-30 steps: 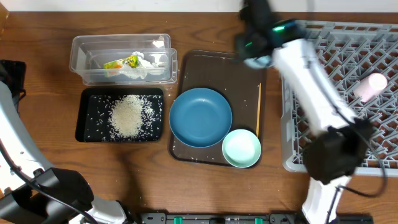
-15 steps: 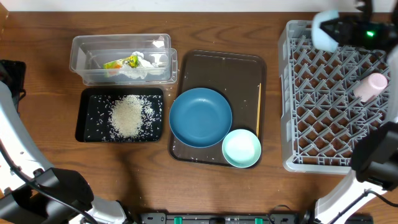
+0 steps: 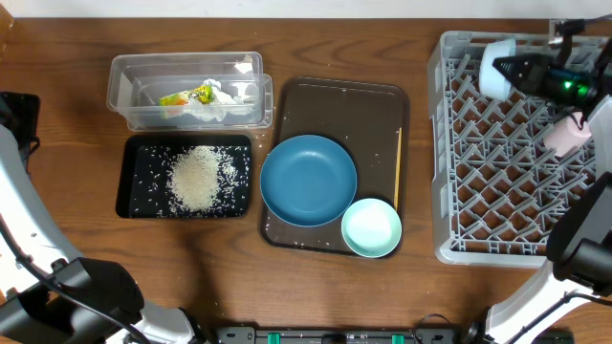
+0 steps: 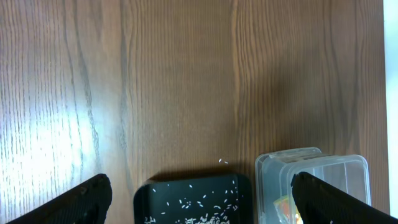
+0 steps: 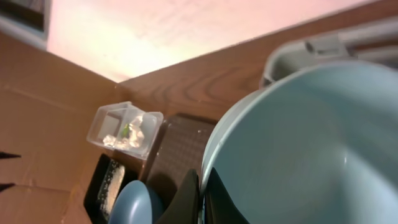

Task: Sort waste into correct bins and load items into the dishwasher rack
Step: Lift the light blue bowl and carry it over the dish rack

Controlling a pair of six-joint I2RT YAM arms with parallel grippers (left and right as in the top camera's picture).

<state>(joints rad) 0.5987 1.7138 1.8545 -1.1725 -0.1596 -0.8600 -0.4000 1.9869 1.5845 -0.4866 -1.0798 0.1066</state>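
1. Grey plastic dishwasher rack (image 3: 478,239) stands at the right of the wooden table (image 3: 67,239). A pink cup (image 3: 568,134) lies on its lattice near the right edge.
2. The right gripper (image 3: 510,69) hangs over the rack's far left corner, clamped on a pale blue bowl (image 3: 491,65). The right wrist view shows its dark fingers (image 5: 189,196) pinching the bowl's rim.
3. The brown serving tray (image 3: 335,105) lies between the rack and the bins. It carries a dark-blue plate (image 3: 308,180), a mint bowl (image 3: 371,227) against the plate's rim at the tray's near right corner, and a thin wooden stick (image 3: 398,167) along the right side.
4. The clear tub (image 3: 124,81) holds the crumpled wrapper (image 3: 199,97). Just in front of it, the black tray (image 3: 139,191) holds the heap of rice (image 3: 198,178), with loose grains scattered around.
5. The left gripper (image 4: 202,198) hangs over bare wood with its fingers spread wide, grasping nothing. The edges of the black tray and the clear tub show between them.
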